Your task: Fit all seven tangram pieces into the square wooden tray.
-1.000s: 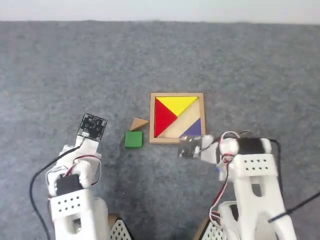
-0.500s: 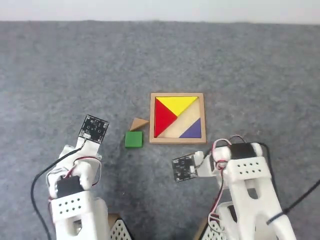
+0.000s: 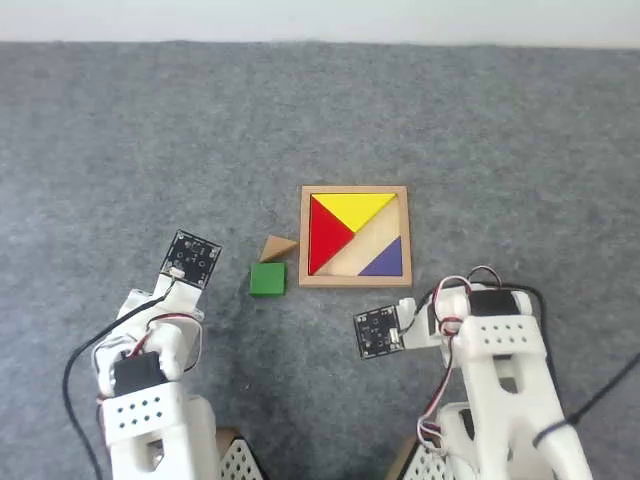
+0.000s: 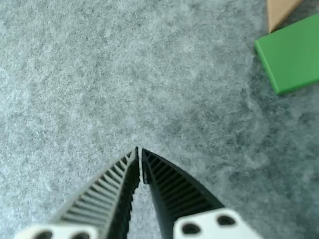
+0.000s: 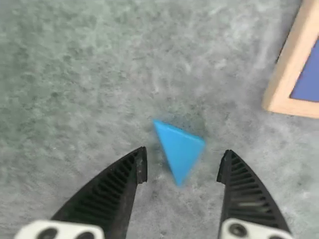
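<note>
Right tool (image 5: 183, 164) spread, blue triangle (image 5: 178, 149) between its tips, untouched; left tool (image 4: 139, 153) pressed together.

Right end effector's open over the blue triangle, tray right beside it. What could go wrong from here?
1. The blue triangle lies flat on the carpet inside the open right end effector, its slanted edges facing the jaws; closing may twist or squirt it out.
2. The tray rim sits close by; a sideways drift while descending could bump and shift the tray.
</note>
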{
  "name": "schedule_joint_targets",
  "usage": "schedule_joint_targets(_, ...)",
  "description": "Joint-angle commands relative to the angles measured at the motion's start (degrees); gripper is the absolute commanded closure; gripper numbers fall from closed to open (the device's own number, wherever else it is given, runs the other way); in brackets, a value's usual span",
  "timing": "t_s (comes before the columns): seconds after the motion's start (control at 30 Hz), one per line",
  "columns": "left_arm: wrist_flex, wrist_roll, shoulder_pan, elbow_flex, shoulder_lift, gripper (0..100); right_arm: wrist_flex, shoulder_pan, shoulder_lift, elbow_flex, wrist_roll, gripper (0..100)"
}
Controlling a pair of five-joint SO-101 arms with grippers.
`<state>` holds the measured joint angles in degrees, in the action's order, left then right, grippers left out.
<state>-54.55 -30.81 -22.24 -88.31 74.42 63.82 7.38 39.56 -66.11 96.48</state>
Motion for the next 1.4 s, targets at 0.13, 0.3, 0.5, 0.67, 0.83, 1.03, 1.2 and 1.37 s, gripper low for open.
schedule_joint_targets(0.13, 1.3, -0.4, 0.0, 0.1, 0.8, 99, -1.9, -0.1, -9.5, 4.5, 0.0, 76.1)
schedule_joint_targets(0.3, 1.3, -0.4, 0.0, 0.1, 0.8, 99, -2.3, 0.2, -12.2, 6.1, -0.8, 79.0)
schedule_joint_targets(0.5, 1.3, -0.4, 0.0, 0.1, 0.8, 99, -2.9, -1.0, -13.6, 6.9, -1.0, 85.0)
schedule_joint_targets(0.67, 1.3, -0.4, 0.0, 0.1, 0.8, 99, 0.9, -2.9, -11.6, 10.6, -1.1, 85.0)
schedule_joint_targets(0.83, 1.3, -0.4, 0.0, 0.1, 0.8, 99, 8.2, -6.6, -8.5, 16.2, -1.1, 85.0)
schedule_joint_targets(1.03, 1.1, 2.7, 0.4, 3.2, 0.4, 99, 11.6, -10.2, -5.1, 16.2, -1.1, 73.4)
schedule_joint_targets(1.2, -4.3, 8.5, 6.8, 15.5, -1.5, 94, 10.1, -9.6, -4.3, 16.3, -11.8, 70.4)
schedule_joint_targets(1.37, -9.6, 5.7, 23.4, 32.2, -18.0, 85, 4.0, -5.2, -4.9, 16.2, -46.2, 70.4)
